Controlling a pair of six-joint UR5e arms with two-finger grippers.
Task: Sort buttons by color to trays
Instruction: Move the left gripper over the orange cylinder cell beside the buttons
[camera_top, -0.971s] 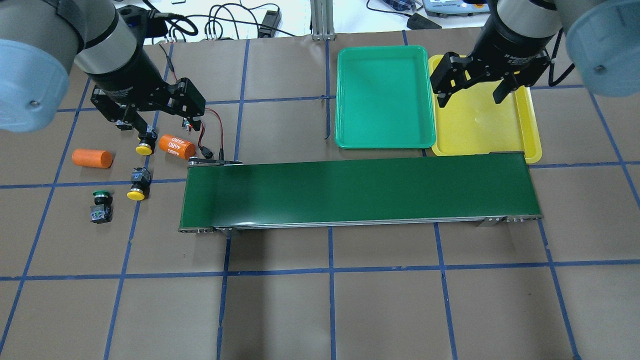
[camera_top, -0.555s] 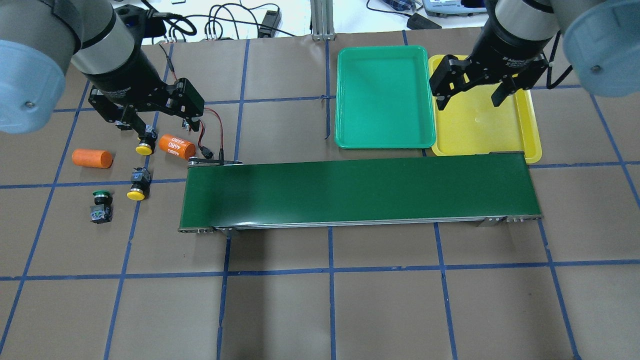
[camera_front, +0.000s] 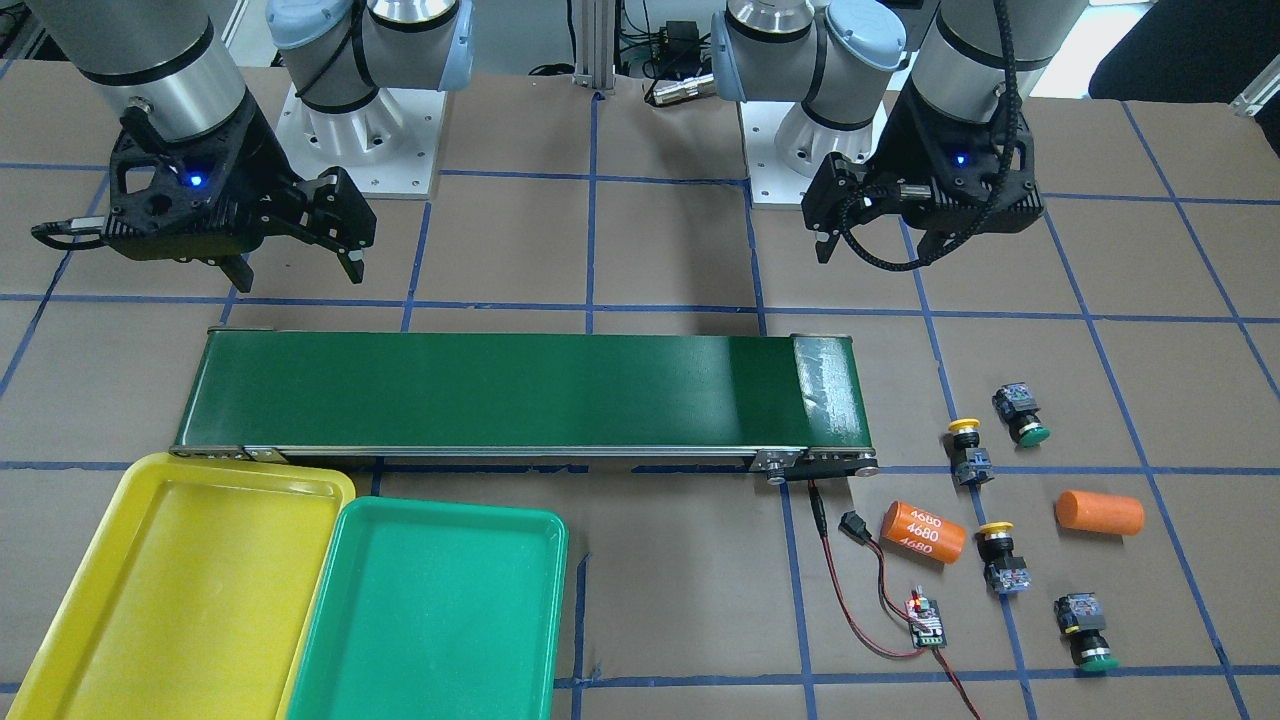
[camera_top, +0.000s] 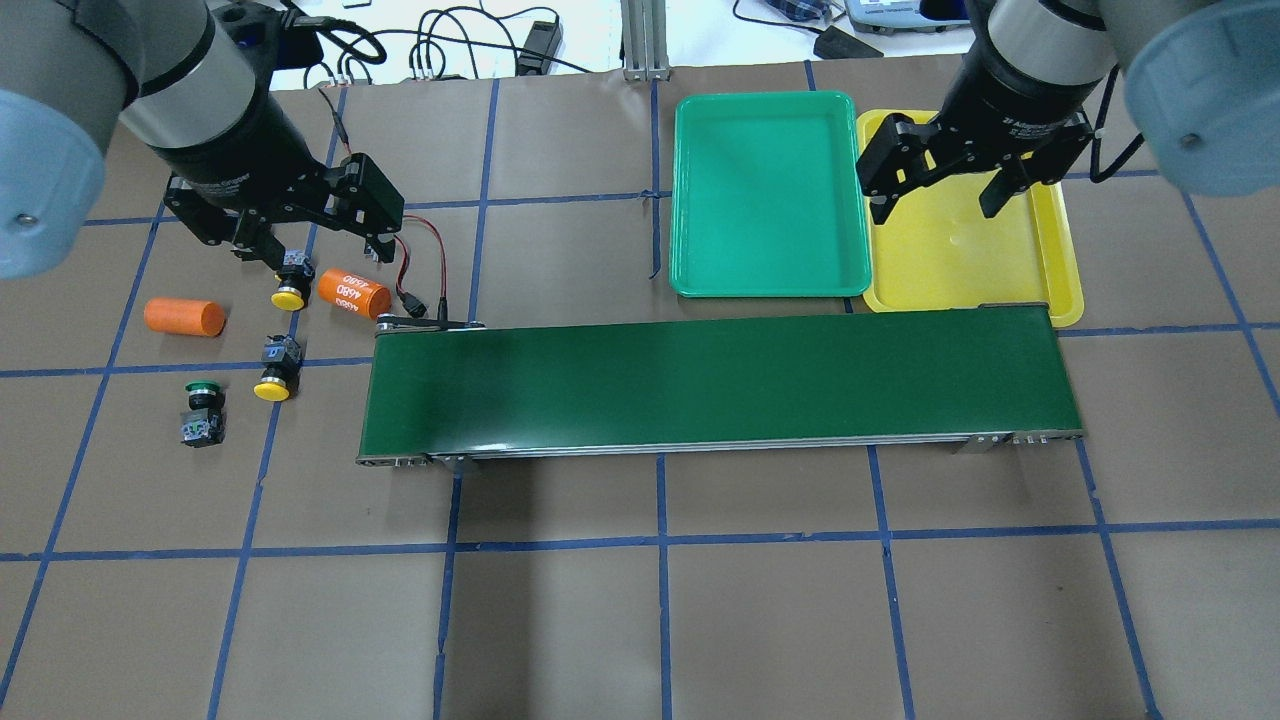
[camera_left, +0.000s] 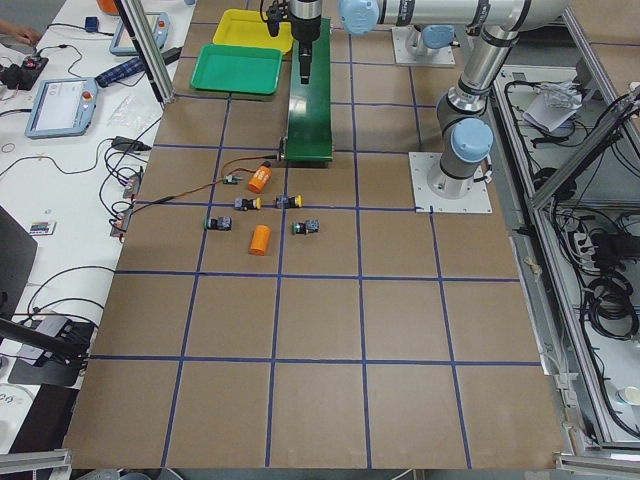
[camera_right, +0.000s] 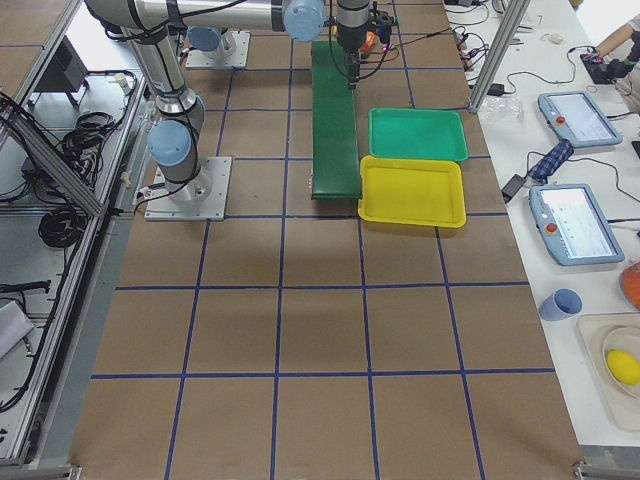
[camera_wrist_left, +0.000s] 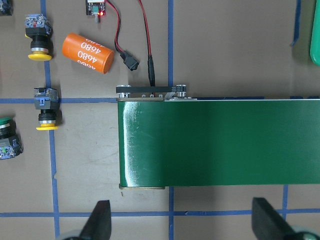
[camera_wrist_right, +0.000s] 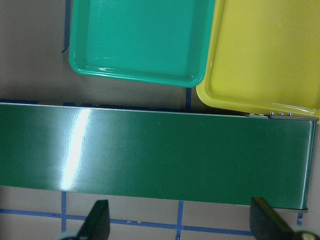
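Both hands are raised with fingers apart, holding nothing: the left hand (camera_top: 312, 240) by the left end of the belt (camera_top: 715, 385), the right hand (camera_top: 935, 205) by its right end. Four buttons (camera_front: 968, 452) lie on the surface (camera_top: 760, 620) near its left edge. The green tray (camera_top: 770, 195) and yellow tray (camera_top: 960, 270) sit side by side along the far edge, toward the right.

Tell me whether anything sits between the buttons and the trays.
Yes. The orange 4680 cylinder lies just tray-side of the buttons, and the conveyor belt runs along the near side of the gap toward the green tray and yellow tray.
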